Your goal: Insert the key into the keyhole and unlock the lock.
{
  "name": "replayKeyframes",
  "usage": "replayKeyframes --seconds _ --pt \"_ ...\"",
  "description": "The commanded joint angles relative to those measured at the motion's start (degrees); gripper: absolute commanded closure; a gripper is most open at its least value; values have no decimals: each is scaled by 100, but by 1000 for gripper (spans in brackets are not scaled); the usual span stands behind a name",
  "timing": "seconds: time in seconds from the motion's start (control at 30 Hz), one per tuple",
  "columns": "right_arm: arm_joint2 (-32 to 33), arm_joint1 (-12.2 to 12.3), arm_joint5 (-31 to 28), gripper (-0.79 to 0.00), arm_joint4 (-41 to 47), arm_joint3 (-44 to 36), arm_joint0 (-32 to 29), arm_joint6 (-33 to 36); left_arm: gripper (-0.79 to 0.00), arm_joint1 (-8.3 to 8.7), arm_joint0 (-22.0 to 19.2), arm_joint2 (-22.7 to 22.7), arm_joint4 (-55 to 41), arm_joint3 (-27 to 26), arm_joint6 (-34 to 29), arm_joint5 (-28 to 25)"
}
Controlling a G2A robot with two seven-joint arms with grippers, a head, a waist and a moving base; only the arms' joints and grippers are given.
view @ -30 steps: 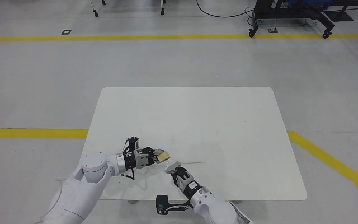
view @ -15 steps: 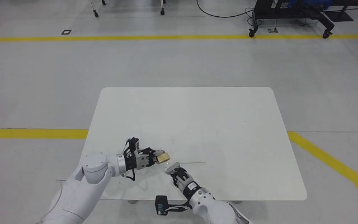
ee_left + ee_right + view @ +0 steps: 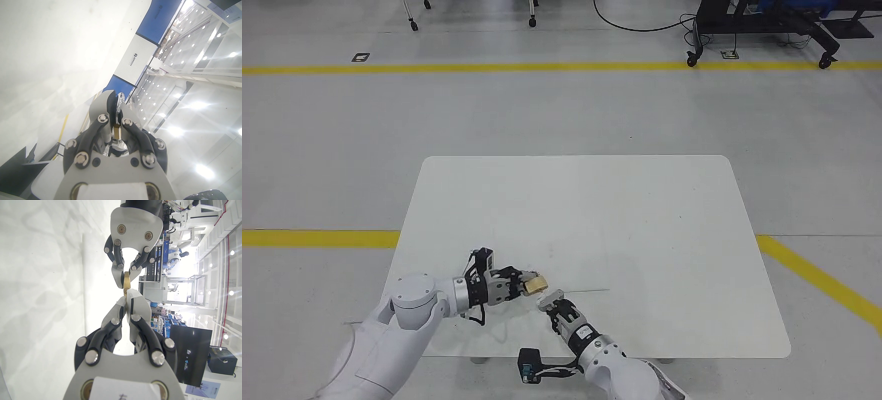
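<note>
Both claws meet tip to tip over the bench [image 3: 662, 200], on its left half and toward the robot's side.

Left claw [image 3: 523, 284]: pressed onto the lock [image 3: 534, 284]. The brass body sticks out past the fingertips toward the right claw [image 3: 551, 299].

Right wrist view: the lock is edge-on, clamped between the left claw's two fingers. The right claw's taped fingertips [image 3: 135, 297] are pinched on a thin flat brass-coloured piece, the key [image 3: 124, 293]. The key's far end touches the near end of the lock. Key and lock sit on one straight axis, claw facing claw. I can't tell if the key is actually inside the lock, since the joint is too narrow and partly covered by the fingertips.

Left wrist view: the fingers are closed, with a brass sliver of the lock showing deep between them. A silvery round part [image 3: 120, 101] sits at the fingertips; I can't tell what it is.

Can't tell how high the lock and key are off the bench.

A yellow floor line [image 3: 302, 238] runs past the bench on both sides.
</note>
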Motion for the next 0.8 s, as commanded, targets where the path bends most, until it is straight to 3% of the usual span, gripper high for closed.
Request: replayKeyframes --seconds 0.0,0.57,0.6,0.63,0.77 --pt "1 -6 -1 0 -10 5 2 8 0 -1 0 8 -11 -3 -42 25" --pt "94 -42 40 0 56 -8 -57 -27 0 -8 -77 37 -169 93 -309 249" --pt "107 -42 44 -52 68 -15 -66 -36 0 -10 -89 38 -190 113 -331 264" --pt "116 -41 52 -175 78 -25 -74 -70 0 -12 -102 39 -204 140 -347 274" --pt "171 -32 72 -194 77 -50 -116 -154 0 -25 -166 65 -368 284 -555 361"
